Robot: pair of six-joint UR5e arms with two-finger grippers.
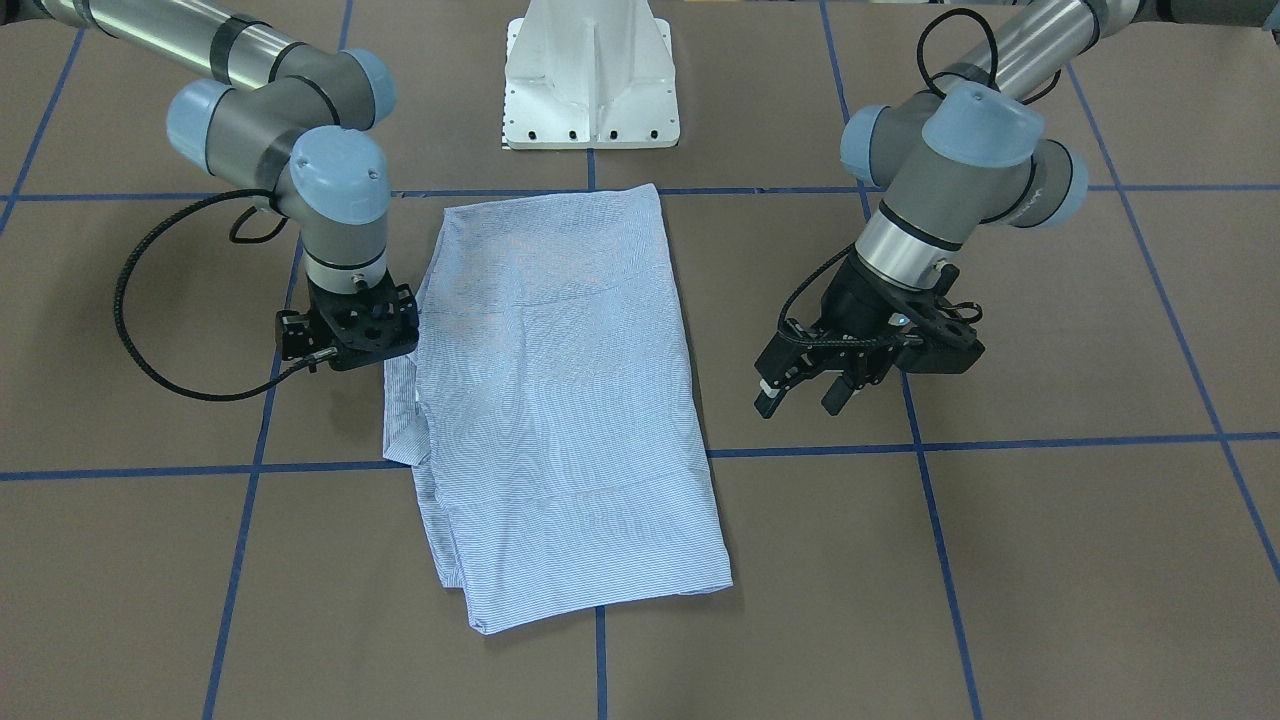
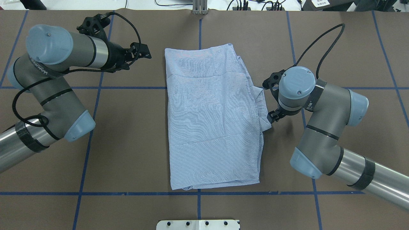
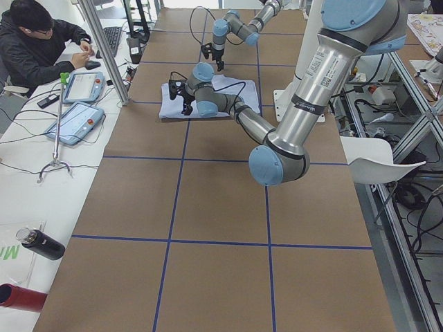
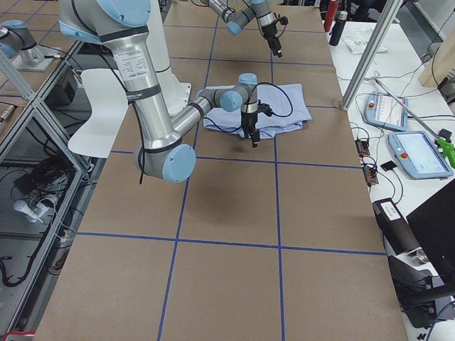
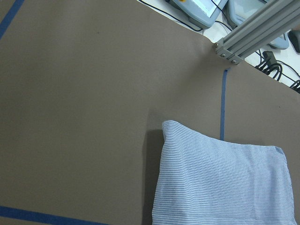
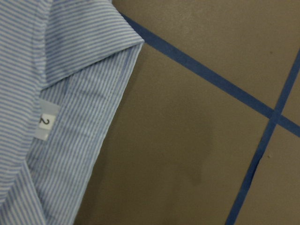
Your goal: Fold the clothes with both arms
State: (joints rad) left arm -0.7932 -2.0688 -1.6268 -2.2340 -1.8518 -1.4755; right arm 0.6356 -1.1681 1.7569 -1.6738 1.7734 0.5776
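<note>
The light blue striped shirt point(image 1: 560, 400) point(image 2: 211, 127) lies folded into a long rectangle at the table's middle. Its collar and white neck label point(image 6: 47, 119) sit at the edge facing my right arm. My right gripper point(image 1: 352, 340) point(image 2: 271, 115) points straight down just beside that collar edge. It is open. My left gripper point(image 1: 798, 400) point(image 2: 143, 52) hovers open and tilted, well off the shirt's other long edge, with nothing between its fingers. The left wrist view shows two shirt corners point(image 5: 220, 187).
The white pedestal base point(image 1: 590, 80) stands behind the shirt. Blue tape lines point(image 1: 1000, 442) grid the brown table. A person point(image 3: 41, 48) sits at a side desk with tablets point(image 3: 83, 86). Bottles point(image 3: 41, 243) lie near that desk's end.
</note>
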